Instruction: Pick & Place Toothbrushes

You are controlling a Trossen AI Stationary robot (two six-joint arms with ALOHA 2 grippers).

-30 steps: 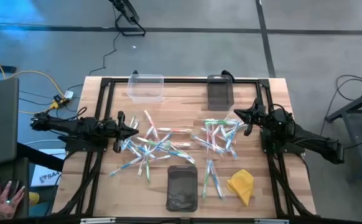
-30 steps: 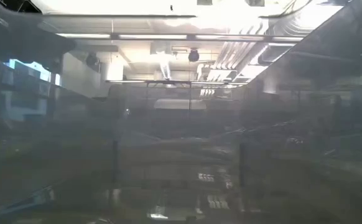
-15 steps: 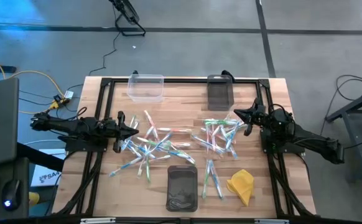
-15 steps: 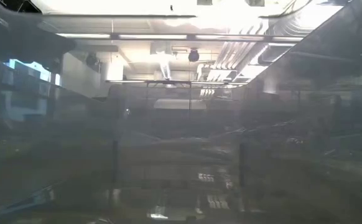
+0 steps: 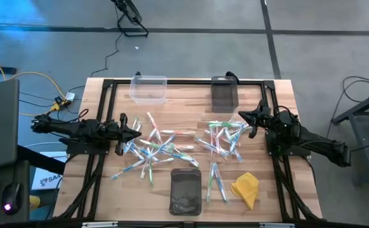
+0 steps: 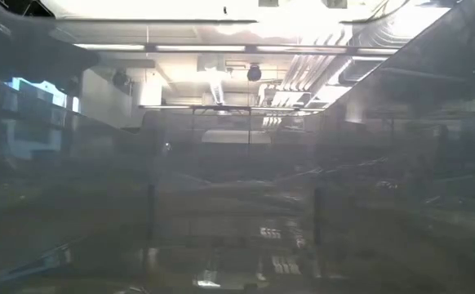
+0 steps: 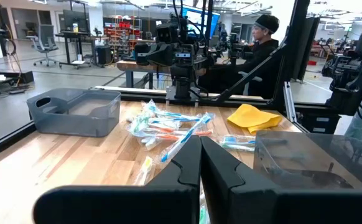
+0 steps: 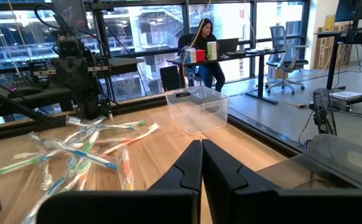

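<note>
Nothing moved on the worktop [image 5: 108, 95]; only a person's hand left the lower-left corner.
Toothbrushes [image 5: 153, 147] scattered between left end effector [image 5: 138, 133] and right end effector [image 5: 239, 115], both clenched, empty.

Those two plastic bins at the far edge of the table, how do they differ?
The clear bin is see-through and pale, while the smoky bin is dark grey and tinted. The clear bin sits toward the left arm's side and lies wider across the table; the smoky bin sits toward the right arm's side and runs lengthwise away from the edge. Both look empty, and both stand apart from the toothbrushes.
</note>
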